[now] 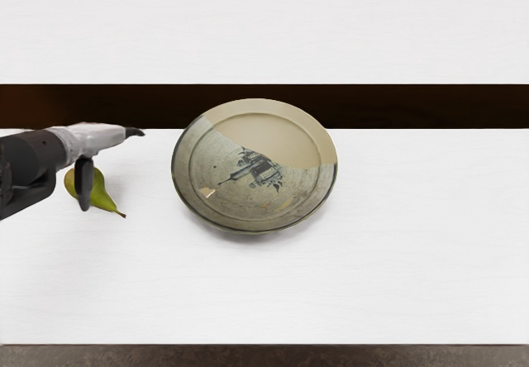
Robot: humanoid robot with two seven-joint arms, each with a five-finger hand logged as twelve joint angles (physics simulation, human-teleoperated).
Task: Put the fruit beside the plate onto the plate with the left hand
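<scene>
White table (372, 284) bears plate (328, 164) centrally. Pear (101, 195) lies left of plate, apart from it. Left hand (87, 145) hovers over pear, fingers apart, nothing held. Recommend lowering squarely, enclosing its body before lifting.

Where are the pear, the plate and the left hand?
pear (102, 193), head view, green body right of the dark finger.
plate (256, 226), head view, near rim.
left hand (92, 144), head view, pale middle of the hand.
</scene>
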